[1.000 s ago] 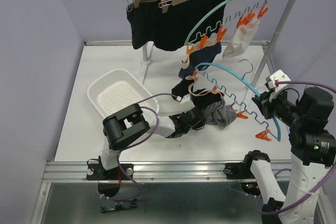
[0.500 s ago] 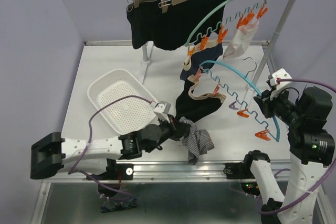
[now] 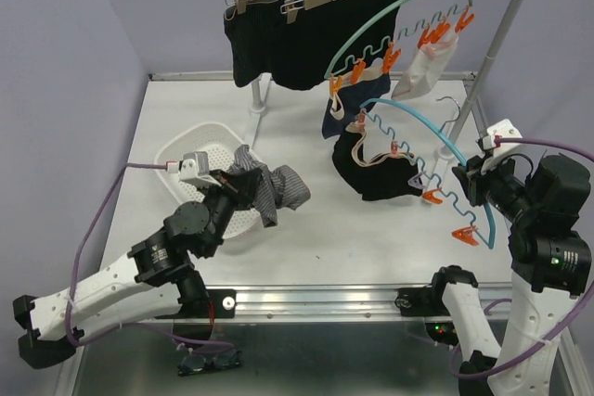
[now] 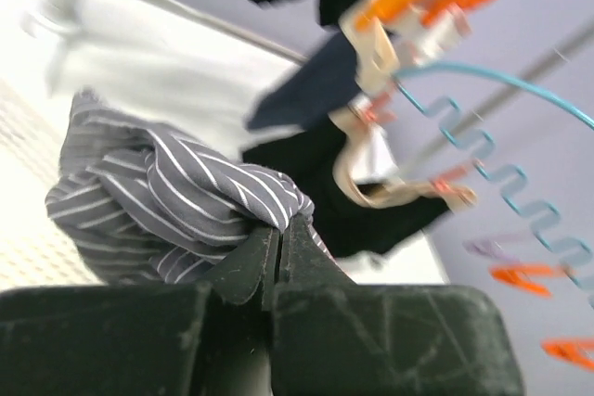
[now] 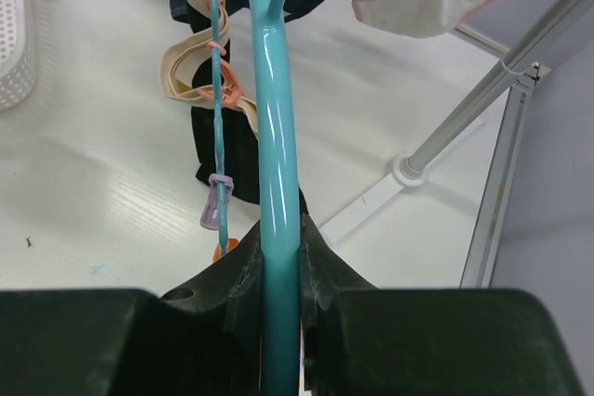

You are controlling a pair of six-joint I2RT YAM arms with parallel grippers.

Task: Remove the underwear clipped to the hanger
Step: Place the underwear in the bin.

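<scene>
Item 1: striped underwear (image 3: 278, 190), pinched tight in left fingers (image 4: 246, 261), held at basket (image 3: 176, 150) right rim.
Item 2: black underwear (image 3: 371, 173), clipped to hanger (image 5: 269, 90) above worktop (image 3: 353, 238); right fingers (image 5: 320, 266) clamp hanger's bar.

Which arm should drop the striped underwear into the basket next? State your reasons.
Left. The left gripper is shut on the grey-striped underwear, which hangs at the edge of the white basket. The right gripper is clamped on the teal hanger, far from the basket.
</scene>
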